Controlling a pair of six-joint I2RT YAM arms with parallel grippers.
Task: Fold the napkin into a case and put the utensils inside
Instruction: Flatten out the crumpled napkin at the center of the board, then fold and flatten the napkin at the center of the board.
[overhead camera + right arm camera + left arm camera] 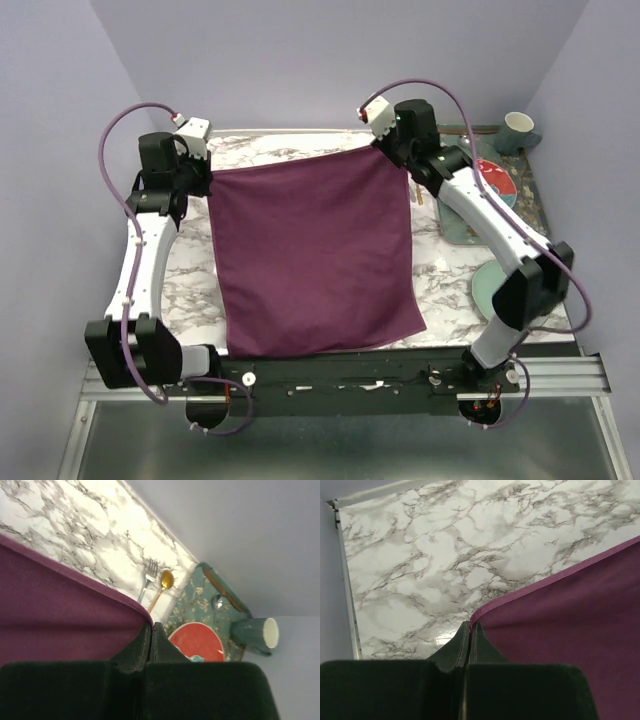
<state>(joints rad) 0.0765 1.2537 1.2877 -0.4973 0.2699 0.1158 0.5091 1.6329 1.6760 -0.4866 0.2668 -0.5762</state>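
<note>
Top view: the napkin (315, 255) hangs spread at frame centre over the table (190, 285). The left tool (208, 175) and right tool (403, 160) each clamp an upper corner. Carry both corners level for a square fold.
Left wrist: pinch confirmed.
Right wrist: fork (148, 577) and spoon (164, 583) lie upper centre. The tray (192, 597) holds a red plate (197, 640).

Marble tabletop (190, 280), patterned teal tray (192, 599), red plate (197, 640), teal mug (520, 130), pale green plate (483, 291)
</note>
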